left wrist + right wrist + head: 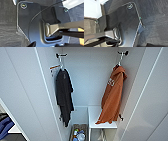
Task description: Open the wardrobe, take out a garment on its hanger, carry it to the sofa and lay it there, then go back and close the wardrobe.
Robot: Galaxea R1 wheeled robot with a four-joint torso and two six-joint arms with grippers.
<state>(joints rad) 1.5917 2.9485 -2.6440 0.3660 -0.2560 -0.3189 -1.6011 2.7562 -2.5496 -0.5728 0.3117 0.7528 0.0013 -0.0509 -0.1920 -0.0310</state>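
Hoodie [113,95] hangs right of centre on its hanger [120,59] in the open wardrobe [25,84]. It looks soft and light, so you should take the stiff hanger near the hook. Both hands are open.

You see a black short-sleeved T-shirt [64,98] hanging on a white hanger [61,64] from a dark hook [61,55]. Low down stands a small box [78,134] of mixed colourful items, beside a white shelf [96,115]. At the far left edge lies some blue fabric [4,126]. Both wrist views show you dark grey carpet floor [7,25].
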